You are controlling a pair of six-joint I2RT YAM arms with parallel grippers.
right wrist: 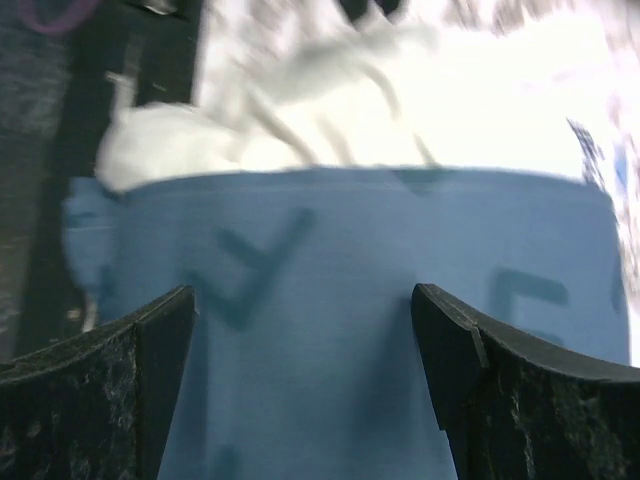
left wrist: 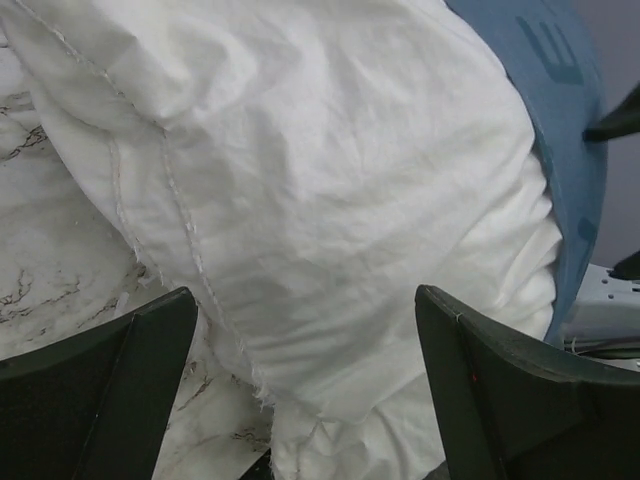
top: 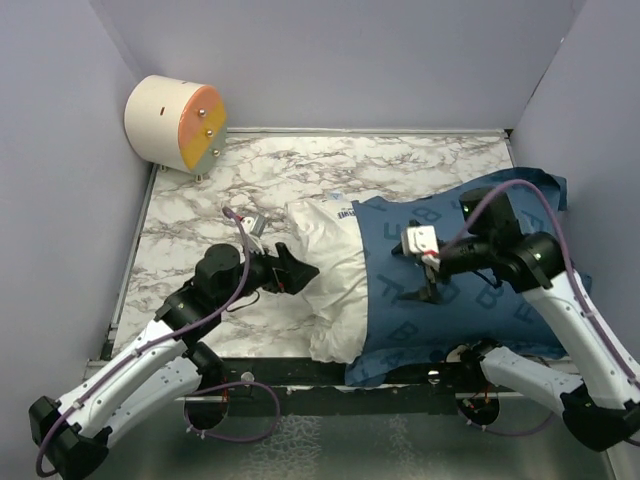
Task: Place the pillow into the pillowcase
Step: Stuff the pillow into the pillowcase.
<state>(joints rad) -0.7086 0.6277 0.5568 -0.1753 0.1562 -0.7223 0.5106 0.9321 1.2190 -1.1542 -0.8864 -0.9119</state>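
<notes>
Marbled tabletop (top: 190,215) bare at upper left, pillow (top: 325,275) half inside pillowcase (top: 465,300) at right, left tool (top: 300,270) and right tool (top: 428,280) both spread open, holding nothing

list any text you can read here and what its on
"E": dark blue letter on the pillowcase, left wrist view.
"B", "L": scattered letters on the pillowcase, top view; others too creased to read.
Small label on the pillow: too small to read.
</notes>
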